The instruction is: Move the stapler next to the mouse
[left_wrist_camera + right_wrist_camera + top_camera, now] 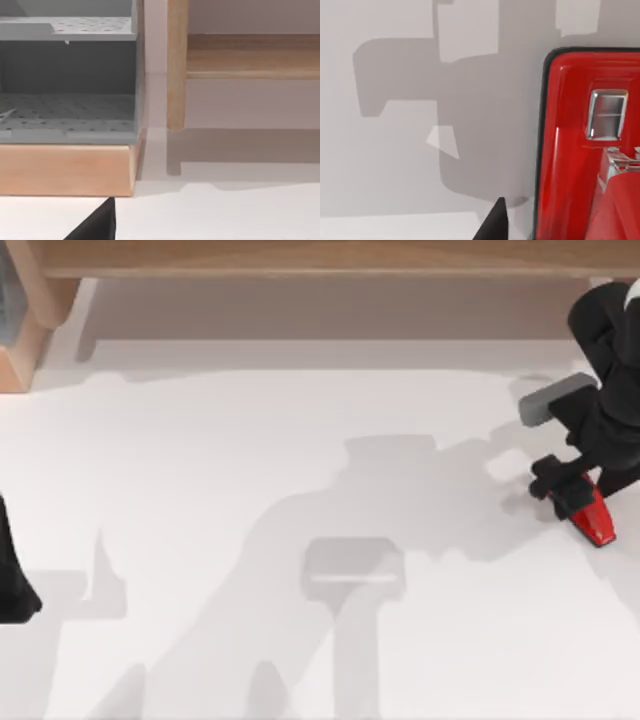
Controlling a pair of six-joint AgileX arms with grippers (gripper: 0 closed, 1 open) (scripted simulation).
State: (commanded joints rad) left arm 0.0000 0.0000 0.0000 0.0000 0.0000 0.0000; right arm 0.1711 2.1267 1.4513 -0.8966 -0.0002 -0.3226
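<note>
no readable text, labels or numbers

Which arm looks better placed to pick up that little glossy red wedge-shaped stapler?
The right arm, probably. Its pincer hangs at the glossy red wedge-shaped stapler near the table's right edge, while the left arm sits far away at the left edge.

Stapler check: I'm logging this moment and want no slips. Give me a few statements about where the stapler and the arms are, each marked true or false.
1. The stapler lies at the top view's right side. True.
2. The stapler is blue. False: it is glossy red.
3. The right gripper is at the stapler's wider end. True.
4. The left arm reaches across the middle of the table. False: it sits at the table's left edge.
5. The stapler rests on the wooden shelf. False: it lies on the table.
</note>
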